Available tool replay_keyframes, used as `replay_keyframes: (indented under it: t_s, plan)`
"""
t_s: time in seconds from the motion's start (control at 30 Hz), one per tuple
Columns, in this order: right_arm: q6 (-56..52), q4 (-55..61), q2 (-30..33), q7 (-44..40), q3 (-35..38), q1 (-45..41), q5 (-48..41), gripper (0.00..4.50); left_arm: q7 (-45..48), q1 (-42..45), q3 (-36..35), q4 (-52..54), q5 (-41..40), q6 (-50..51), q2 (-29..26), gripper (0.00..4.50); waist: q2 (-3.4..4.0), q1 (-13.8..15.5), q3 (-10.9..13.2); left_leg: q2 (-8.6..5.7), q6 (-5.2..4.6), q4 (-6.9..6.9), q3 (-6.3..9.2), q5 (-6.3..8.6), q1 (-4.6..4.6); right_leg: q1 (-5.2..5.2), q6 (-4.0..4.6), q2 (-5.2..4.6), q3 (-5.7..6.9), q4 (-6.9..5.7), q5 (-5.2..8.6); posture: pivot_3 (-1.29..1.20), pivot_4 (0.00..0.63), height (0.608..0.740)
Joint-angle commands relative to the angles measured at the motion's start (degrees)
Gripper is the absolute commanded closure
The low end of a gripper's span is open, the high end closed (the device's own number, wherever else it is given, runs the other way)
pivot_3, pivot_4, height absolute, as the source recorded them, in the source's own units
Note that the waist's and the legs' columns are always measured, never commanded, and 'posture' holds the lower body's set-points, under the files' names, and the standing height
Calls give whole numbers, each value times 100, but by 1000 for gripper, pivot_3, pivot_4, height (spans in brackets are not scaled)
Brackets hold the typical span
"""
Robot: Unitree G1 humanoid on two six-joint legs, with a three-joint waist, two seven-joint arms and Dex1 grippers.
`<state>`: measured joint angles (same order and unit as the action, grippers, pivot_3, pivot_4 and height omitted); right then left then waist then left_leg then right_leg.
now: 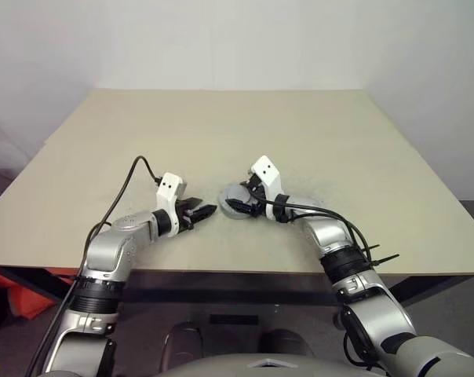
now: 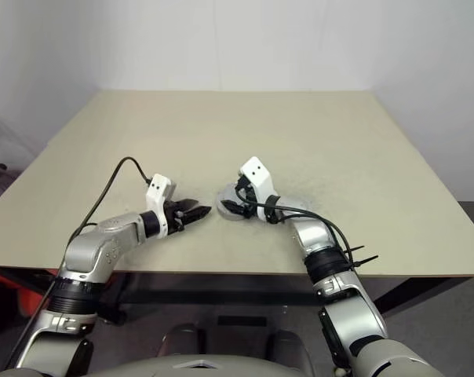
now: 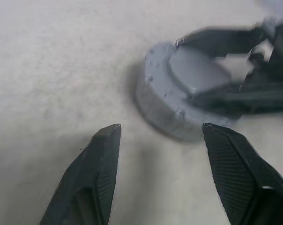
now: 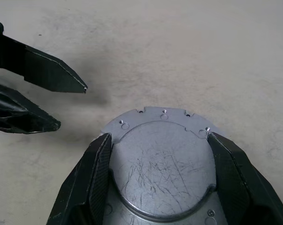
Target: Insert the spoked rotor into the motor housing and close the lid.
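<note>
R wrist view: round scratched silver motor housing [image 4: 162, 173] betw right fingers [image 4: 97, 183]; left fingers [image 3: 101, 178] spread.

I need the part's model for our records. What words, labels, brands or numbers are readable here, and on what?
None can be read.
The motor housing shows scratches and small holes on its lid, no print or engraving.
The right gripper, left gripper and table bear no markings.
</note>
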<state>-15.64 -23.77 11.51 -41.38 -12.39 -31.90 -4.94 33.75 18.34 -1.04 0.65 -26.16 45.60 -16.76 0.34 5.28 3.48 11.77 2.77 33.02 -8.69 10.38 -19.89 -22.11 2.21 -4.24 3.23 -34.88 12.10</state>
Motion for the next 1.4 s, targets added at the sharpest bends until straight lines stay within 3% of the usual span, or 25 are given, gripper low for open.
replay_keyframes:
  t_s: [0.03, 0.2, 0.97, 1.1, 1.4]
  plan:
    - [-71, -153, 55, 27, -37, 26, 124, 1376, -174, 314, -441, -174, -409, 141, 283, 2797, -1, 4, 0, 0, 0, 0, 0, 0, 0, 0, 0, 0, 0, 0, 0, 0, 0, 740]
    - [-68, -111, 83, 48, -19, 38, 127, 1376, -384, 629, -573, -705, -446, 215, 541, 4487, -2, 6, -1, 0, 1, 0, 0, -1, -1, 0, -1, 0, 0, 2, 1, 0, 0, 740]
    - [-290, 64, 68, -33, 141, 41, -103, 1376, -547, 1122, -136, -1738, -31, 389, 652, 4487, -2, 19, -2, -1, 1, -4, 2, -1, 2, 5, -6, -1, 0, 11, 3, 0, 0, 740]
    - [-291, 202, 75, -26, 149, 42, -105, 75, -539, 1097, -134, -1679, -47, 405, 653, 4500, -3, 25, -3, -2, 0, -5, 3, 0, 1, 8, -7, -2, 0, 15, 4, 0, 0, 740]
    - [-605, 952, 136, -18, 432, 11, -450, 15, -466, 1050, -109, -1572, -72, 448, 636, 4500, -3, 28, -2, -5, 0, -19, 3, 0, -11, -6, -7, -2, 0, 19, 4, 0, 0, 740]
